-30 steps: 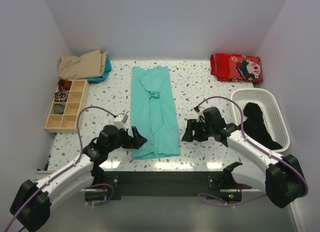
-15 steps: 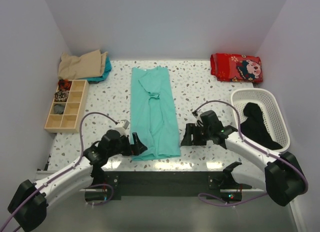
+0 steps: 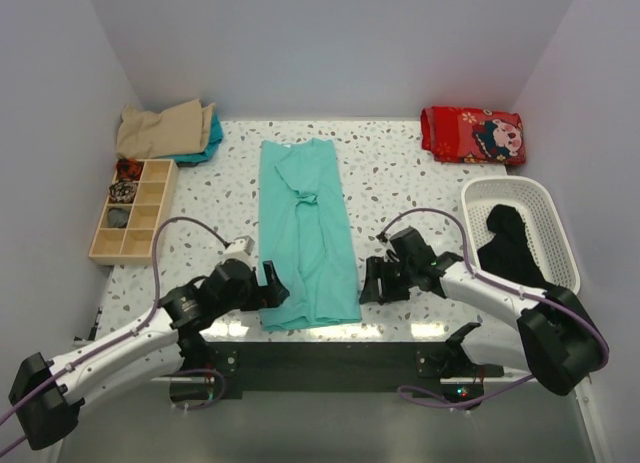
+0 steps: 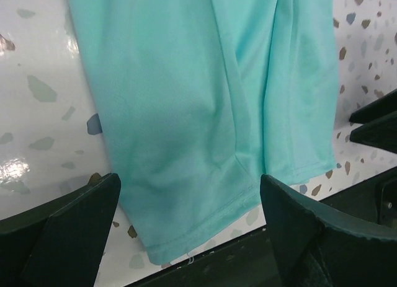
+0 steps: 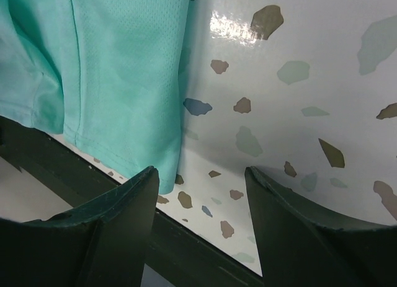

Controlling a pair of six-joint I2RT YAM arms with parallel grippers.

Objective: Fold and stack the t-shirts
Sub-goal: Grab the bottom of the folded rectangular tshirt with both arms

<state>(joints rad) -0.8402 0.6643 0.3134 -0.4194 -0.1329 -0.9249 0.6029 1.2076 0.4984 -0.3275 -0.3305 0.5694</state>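
Teal-green short-sleeved t-shirt (image 3: 305, 233) lies folded lengthwise on the speckled white bench (image 3: 400, 173); both hands sit low at its near hem, neither grasping.

The shirt is a long narrow strip mid-bench, collar at the far end, hem at the bench's near edge. Left hand (image 3: 272, 286) is at the near-left corner, jaws spread wide. The wrist view shows the hem corner between them, not pinched. Right hand (image 3: 372, 283) is just beside the near-right corner, jaws parted and released, with bare bench between them. A tan folded garment (image 3: 160, 128) lies far-left, and a wooden compartment tray (image 3: 135, 208) sits nearer on that side. A red printed cloth (image 3: 470, 135) lies far-right. A white slotted plastic basket (image 3: 505, 182) at the right edge holds a black garment (image 3: 510, 248).
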